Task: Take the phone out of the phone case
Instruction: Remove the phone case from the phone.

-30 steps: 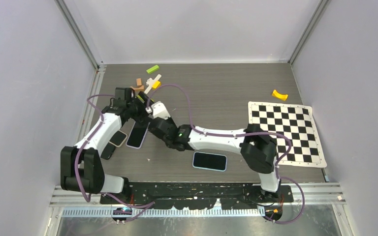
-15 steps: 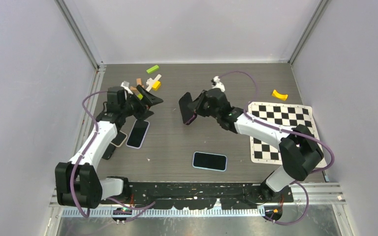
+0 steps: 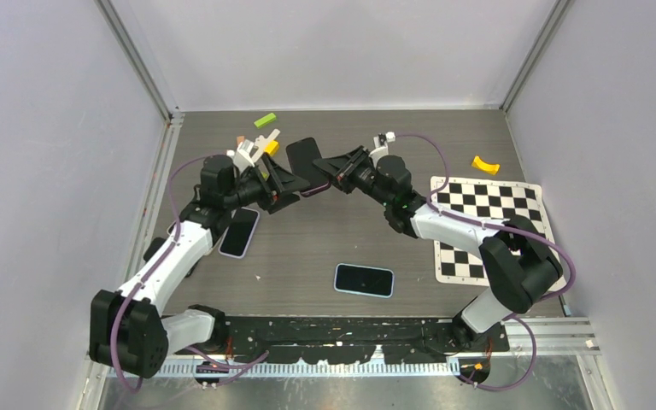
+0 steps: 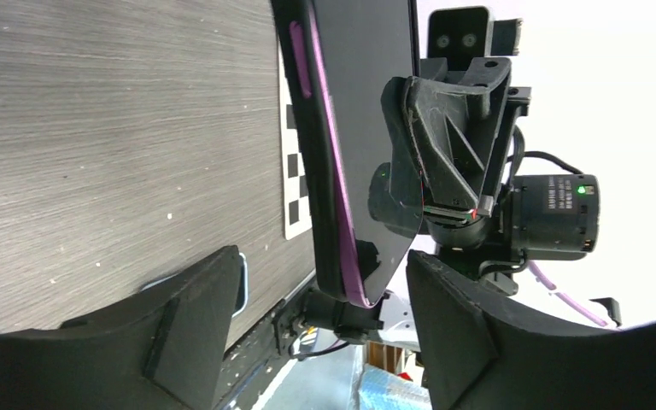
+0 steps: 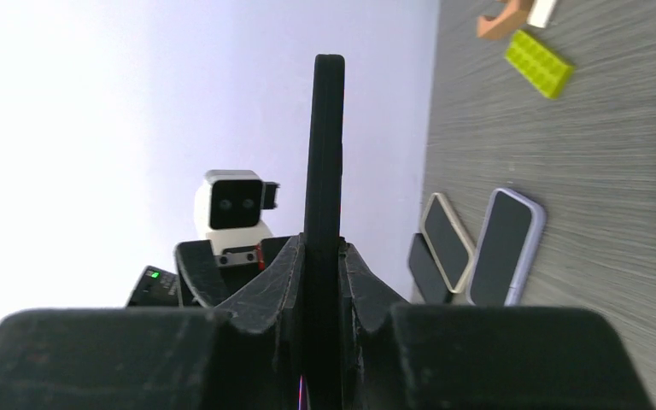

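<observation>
**Phone held up by right arm, left jaws wide at its free end**

Right gripper [image 5: 323,252] is clamped flat on both faces of the phone [image 3: 303,156]. The phone hangs in the air in the upper middle of the top view, off the table [image 3: 376,231], with the case [image 4: 301,128] on. Left gripper [image 4: 323,260] has its jaws apart. In the left wrist view the phone's free end sits in the gap between them; can't tell if either finger touches it.

Key geometry: the grippers face each other nose to nose, phone between them. Its long axis runs crosswise to the right fingers.
- Left wrist view: bottom centre to top centre, slightly tilted.
- Right wrist view: edge-on, straight up the middle.

A purple strip [image 4: 331,171] runs down the edge turned to the left of the left wrist frame.

Left arm is the free one and right at the phone, so my read is it has to catch the case rim, with the right as anchor. Risk: closing across both faces pinches phone and case together, and nothing separates.
</observation>
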Action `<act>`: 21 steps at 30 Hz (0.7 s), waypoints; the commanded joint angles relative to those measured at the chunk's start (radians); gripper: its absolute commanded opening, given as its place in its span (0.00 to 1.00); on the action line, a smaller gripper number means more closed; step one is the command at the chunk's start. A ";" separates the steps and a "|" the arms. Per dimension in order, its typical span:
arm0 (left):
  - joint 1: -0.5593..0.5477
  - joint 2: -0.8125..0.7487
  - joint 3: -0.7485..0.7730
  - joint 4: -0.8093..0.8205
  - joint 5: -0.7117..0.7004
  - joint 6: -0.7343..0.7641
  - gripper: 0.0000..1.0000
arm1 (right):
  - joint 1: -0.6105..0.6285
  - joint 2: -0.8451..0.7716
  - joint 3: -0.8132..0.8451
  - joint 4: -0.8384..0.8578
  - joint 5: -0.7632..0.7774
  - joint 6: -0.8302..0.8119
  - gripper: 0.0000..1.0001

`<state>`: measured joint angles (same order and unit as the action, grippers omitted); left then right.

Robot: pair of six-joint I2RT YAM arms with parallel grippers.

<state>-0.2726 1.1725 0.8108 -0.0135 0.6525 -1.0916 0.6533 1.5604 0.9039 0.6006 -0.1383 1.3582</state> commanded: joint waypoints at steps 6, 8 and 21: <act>0.004 -0.099 0.022 -0.014 -0.011 -0.029 0.65 | -0.007 -0.003 -0.005 0.264 -0.035 0.092 0.01; 0.004 -0.116 0.045 -0.074 -0.023 0.000 0.66 | -0.009 -0.003 -0.007 0.265 -0.032 0.085 0.01; 0.004 -0.089 0.039 0.057 0.031 -0.076 0.35 | -0.011 0.008 0.010 0.268 -0.066 0.075 0.01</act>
<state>-0.2726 1.0729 0.8345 -0.0738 0.6415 -1.1316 0.6456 1.5803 0.8845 0.7521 -0.1810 1.4216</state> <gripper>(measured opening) 0.377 0.203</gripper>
